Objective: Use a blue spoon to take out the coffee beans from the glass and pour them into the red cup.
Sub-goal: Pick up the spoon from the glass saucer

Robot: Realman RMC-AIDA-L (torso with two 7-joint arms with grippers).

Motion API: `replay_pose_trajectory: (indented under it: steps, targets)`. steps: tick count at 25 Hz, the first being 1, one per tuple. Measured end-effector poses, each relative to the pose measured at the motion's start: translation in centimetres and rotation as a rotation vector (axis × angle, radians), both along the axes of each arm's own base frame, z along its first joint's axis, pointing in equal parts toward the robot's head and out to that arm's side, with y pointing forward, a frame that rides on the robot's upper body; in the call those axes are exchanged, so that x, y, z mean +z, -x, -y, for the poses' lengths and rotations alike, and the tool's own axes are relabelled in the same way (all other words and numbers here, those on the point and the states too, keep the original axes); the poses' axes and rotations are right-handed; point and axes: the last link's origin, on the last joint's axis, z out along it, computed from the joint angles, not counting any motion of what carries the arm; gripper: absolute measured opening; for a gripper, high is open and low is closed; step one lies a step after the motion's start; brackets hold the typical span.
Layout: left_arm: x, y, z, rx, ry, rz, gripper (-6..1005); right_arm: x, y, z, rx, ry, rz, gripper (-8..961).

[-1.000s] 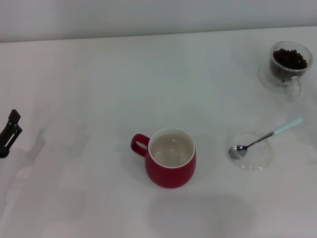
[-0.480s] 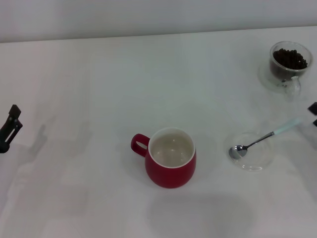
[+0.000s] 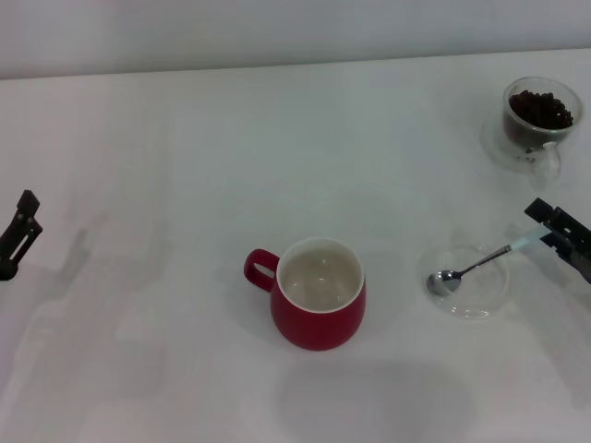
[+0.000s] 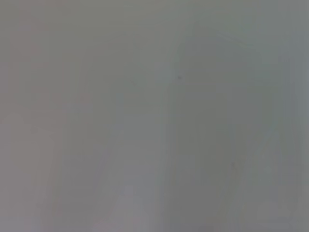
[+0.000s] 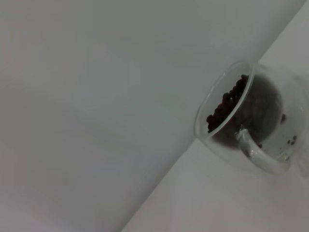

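Blue spoon (image 3: 480, 261): lies at the lower right of the head view, metal bowl resting in a shallow clear glass dish (image 3: 468, 281), neck slanting up and to the right over the dish rim, pale blue handle end reaching toward the right edge of the frame.

Right hand (image 3: 561, 237): dark, enters from the right edge of the head view at the tip of the spoon handle, just beside or touching it; which of the two cannot be told. Its fingers are spread, and nothing is seen lifted.

Glass (image 3: 539, 118): clear, with side handle, stands upright in the upper right corner of the head view, well apart from the spoon. The right wrist view shows it at the right of the frame (image 5: 246, 123), handle toward the camera.

Coffee beans (image 3: 541, 109): dark heap inside the glass, visible through its wall; also seen in the right wrist view (image 5: 226, 105).

Red cup (image 3: 317, 293): upright, lower centre of the head view, white inside with no beans visible, loop handle pointing to the left of the frame. Stands near the dish, not touching it.

Left hand (image 3: 18, 239): dark, at the left edge of the head view, mid height, well apart from all vessels; finger state cannot be told. Its wrist view shows only a plain grey surface.

Table (image 3: 185, 185): white, carries all items.
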Motion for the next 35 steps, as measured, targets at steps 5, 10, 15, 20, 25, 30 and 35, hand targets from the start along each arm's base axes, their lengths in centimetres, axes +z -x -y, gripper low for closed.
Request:
replay_pose_trajectory:
  steps: [5,10,15,20,25,30,35]
  targets:
    - [0.31,0.25,-0.07,0.002,-0.004,-0.016,862,-0.06,0.17,-0.36,0.006,0.002,0.000,816]
    - [0.52,0.24,-0.32,0.005,-0.017,-0.015,861,-0.33,0.18,-0.62,-0.004,0.010,-0.001,791]
    - [0.67,0.32,-0.52,0.011,-0.022,-0.017,862,-0.47,0.24,-0.70,-0.007,0.013,-0.007,681]
    - [0.82,0.28,-0.86,0.007,-0.023,-0.027,862,-0.48,0.26,-0.74,-0.006,0.015,-0.008,571]
    - [0.81,0.23,-0.95,0.005,-0.023,-0.028,862,-0.60,0.28,-0.67,-0.006,0.020,-0.010,438]
    - [0.81,0.24,-0.95,0.006,-0.023,-0.028,861,-0.74,0.30,-0.58,-0.008,0.025,-0.013,370]
    - [0.82,0.29,-0.94,0.007,-0.022,-0.030,861,-0.83,0.27,-0.65,-0.011,0.030,-0.010,331]
